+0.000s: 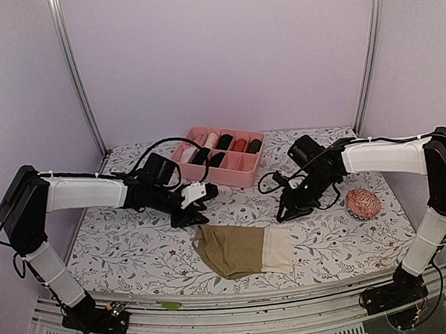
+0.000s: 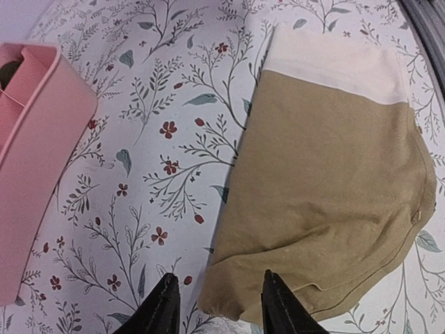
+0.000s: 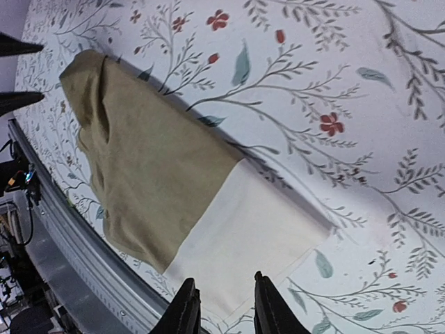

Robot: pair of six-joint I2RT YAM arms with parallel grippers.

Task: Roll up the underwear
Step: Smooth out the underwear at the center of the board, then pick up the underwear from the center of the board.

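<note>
While the olive-brown underwear (image 1: 242, 250) lies flat near the floral tabletop's (image 1: 128, 245) front edge, cream waistband (image 1: 277, 248) toward my right, my left hand (image 1: 187, 217) and right hand (image 1: 287, 210) hover at either end, both partly open, holding nothing.

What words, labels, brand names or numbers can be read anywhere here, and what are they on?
No text can be read in any view.
olive-brown underwear: its cream waistband shows no legible print.
pink box: no label visible.
tablecloth and small patterned ball: patterns only, no lettering.
</note>
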